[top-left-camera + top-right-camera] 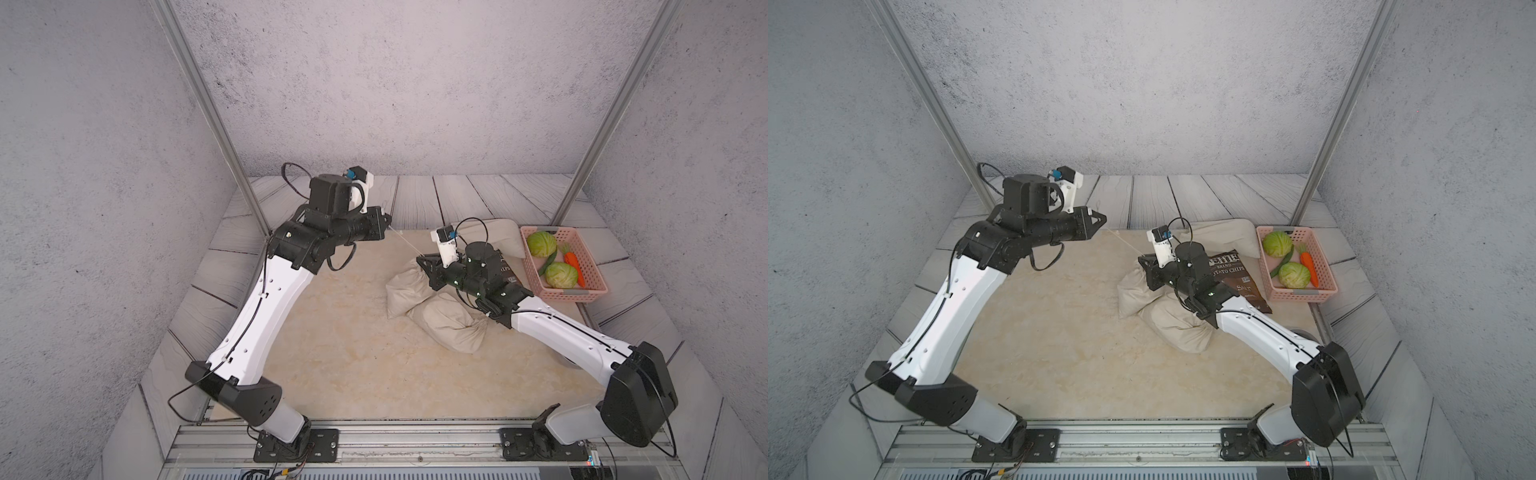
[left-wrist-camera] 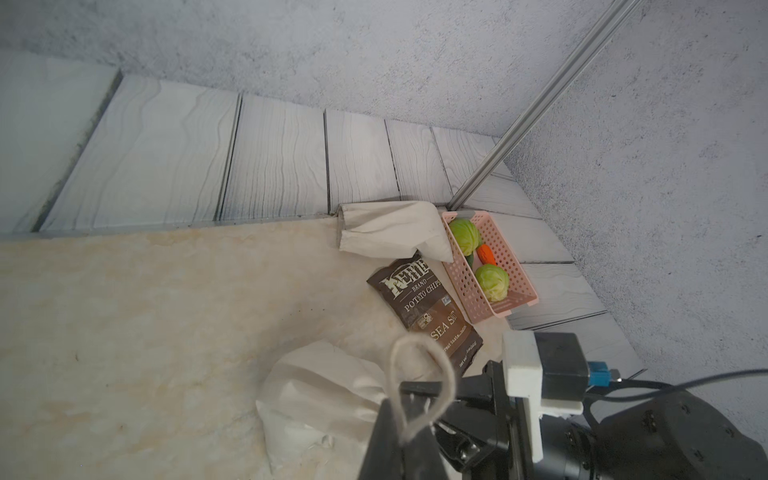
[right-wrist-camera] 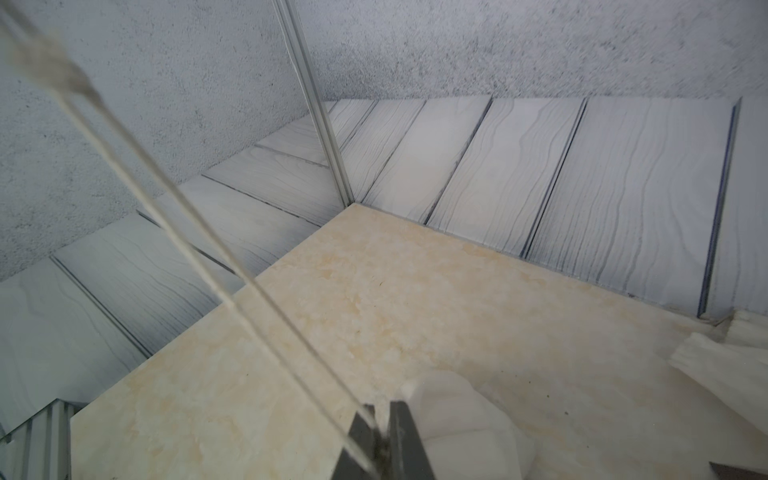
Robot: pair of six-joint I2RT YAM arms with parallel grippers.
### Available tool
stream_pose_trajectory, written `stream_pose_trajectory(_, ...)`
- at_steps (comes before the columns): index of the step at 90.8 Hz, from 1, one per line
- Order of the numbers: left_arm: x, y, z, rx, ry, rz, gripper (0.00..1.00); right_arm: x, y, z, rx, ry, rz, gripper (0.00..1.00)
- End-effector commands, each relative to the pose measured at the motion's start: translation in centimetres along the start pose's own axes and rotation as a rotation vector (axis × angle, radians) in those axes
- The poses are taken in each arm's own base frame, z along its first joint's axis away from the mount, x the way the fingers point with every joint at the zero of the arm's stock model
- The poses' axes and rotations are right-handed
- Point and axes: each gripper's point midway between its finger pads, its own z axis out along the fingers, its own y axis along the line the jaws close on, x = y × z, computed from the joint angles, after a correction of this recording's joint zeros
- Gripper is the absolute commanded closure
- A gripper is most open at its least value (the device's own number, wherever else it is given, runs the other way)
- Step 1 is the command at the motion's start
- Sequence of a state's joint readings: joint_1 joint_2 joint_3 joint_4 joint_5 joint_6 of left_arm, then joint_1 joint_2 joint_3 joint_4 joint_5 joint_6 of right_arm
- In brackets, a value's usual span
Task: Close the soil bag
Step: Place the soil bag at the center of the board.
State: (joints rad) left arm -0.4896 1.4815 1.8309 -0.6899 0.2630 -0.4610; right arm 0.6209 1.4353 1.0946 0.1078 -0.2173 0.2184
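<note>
On the beige marbled mat [image 1: 332,353] lie three beige cloth sacks [image 1: 451,328]. The soil bag [image 1: 405,291], just 12 o'clock of centre, runs 7 to 1, neck toward 1. One pink plastic basket [image 1: 590,262] holds two green cabbages [image 1: 541,244]. The right black claw [image 1: 419,259] sits nearly closed at that neck. The left black claw [image 1: 390,217] pinches its white cord [image 1: 406,241].

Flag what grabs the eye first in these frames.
The taut drawstring stretched above mid-table: the left gripper pinches its loop, and the right gripper is closed on it at the neck of the beige soil bag. Next comes the pink basket at the table's right edge, holding two cabbages and a carrot.
</note>
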Motion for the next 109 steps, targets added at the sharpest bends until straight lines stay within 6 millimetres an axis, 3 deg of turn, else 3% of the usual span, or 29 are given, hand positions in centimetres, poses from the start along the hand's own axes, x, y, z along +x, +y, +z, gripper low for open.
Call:
stream_pose_trajectory(1,-4.7,1.7,-2.4,-0.020,-0.326,-0.030,1.00,12.6,-3.6,-1.9,0.131,0.420,0.133,0.89)
stream_pose_trajectory(12,3.0,5.9,3.7,-0.057,-0.161,-0.129,1.00,13.9,-2.4,-3.1,0.072,0.453,0.143,0.87)
stream_pose_trajectory(26,11.2,7.8,10.1,-0.087,0.078,-0.141,1.00,14.1,-1.3,-4.6,0.019,0.486,0.116,0.81)
stream_pose_trajectory(47,20.8,10.7,17.7,-0.177,0.276,-0.104,1.00,8.5,-2.3,-6.0,0.089,0.429,-0.005,0.50)
stream_pose_trajectory(52,22.6,11.8,18.7,-0.207,0.310,-0.098,1.00,6.8,-3.6,-6.0,0.148,0.399,-0.029,0.40)
stream_pose_trajectory(59,24.2,13.1,19.3,-0.241,0.332,-0.090,1.00,5.0,-7.4,-5.5,0.312,0.361,-0.046,0.32)
stream_pose_trajectory(67,25.0,14.4,19.1,-0.298,0.350,-0.053,0.90,3.9,-12.6,-4.7,0.507,0.379,-0.047,0.28)
stream_pose_trajectory(77,24.3,15.6,18.0,-0.371,0.325,-0.002,0.76,3.2,-18.2,-2.8,0.652,0.425,-0.055,0.25)
stream_pose_trajectory(86,22.0,15.3,16.5,-0.392,0.254,0.031,0.48,3.1,-22.3,-0.6,0.714,0.450,-0.063,0.22)
stream_pose_trajectory(92,19.9,15.0,15.0,-0.407,0.188,0.049,0.33,4.0,-24.8,1.3,0.735,0.478,-0.071,0.18)
stream_pose_trajectory(98,17.7,14.9,13.3,-0.428,0.120,0.057,0.18,4.2,-26.5,2.9,0.735,0.495,-0.087,0.14)
stream_pose_trajectory(109,14.2,15.2,9.9,-0.445,-0.008,0.015,0.03,5.8,-28.9,5.7,0.717,0.564,-0.127,0.09)
